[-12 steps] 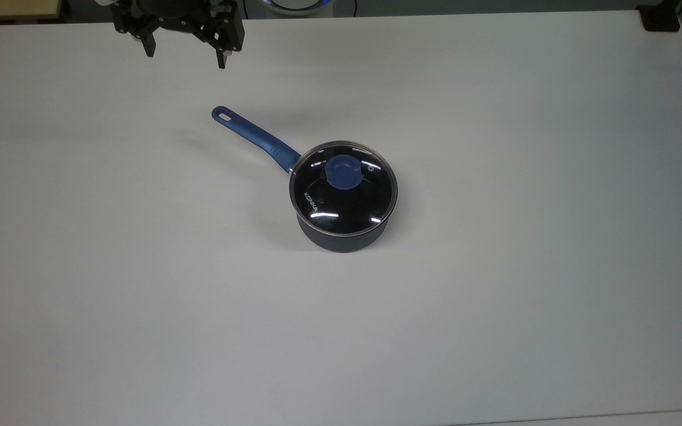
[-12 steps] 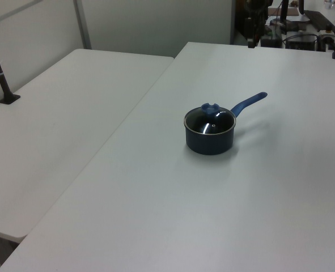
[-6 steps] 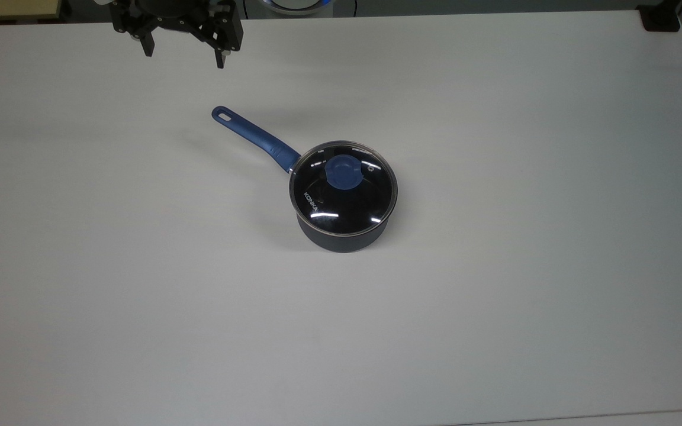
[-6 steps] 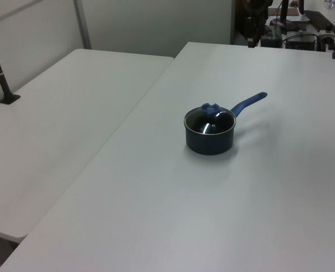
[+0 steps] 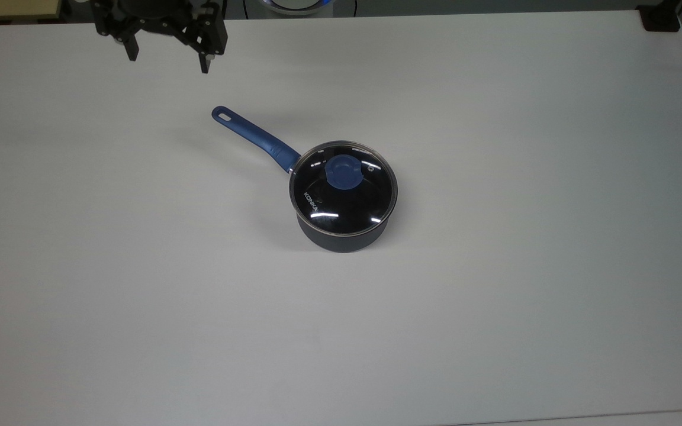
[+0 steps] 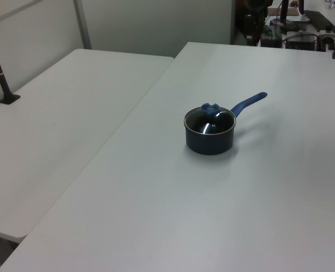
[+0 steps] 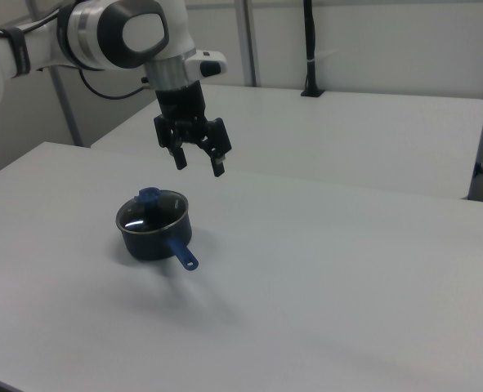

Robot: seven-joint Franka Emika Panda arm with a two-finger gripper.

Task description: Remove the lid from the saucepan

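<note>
The glass lid (image 5: 343,187) sits seated on the saucepan (image 5: 341,234) near the middle of the white bench (image 5: 495,296), while the gripper (image 5: 166,62) hangs high above the bench's far edge with its jaws spread open and empty — well apart from the pan. The blue knob (image 5: 342,173) is small and rounded, so a descent that lands off-centre could let the jaws slip off it, strike the glass, or nudge the light pan along by its long handle (image 5: 252,136). Against half a second earlier, the gripper has drifted toward the top view's left — pan and lid have not moved.
</note>
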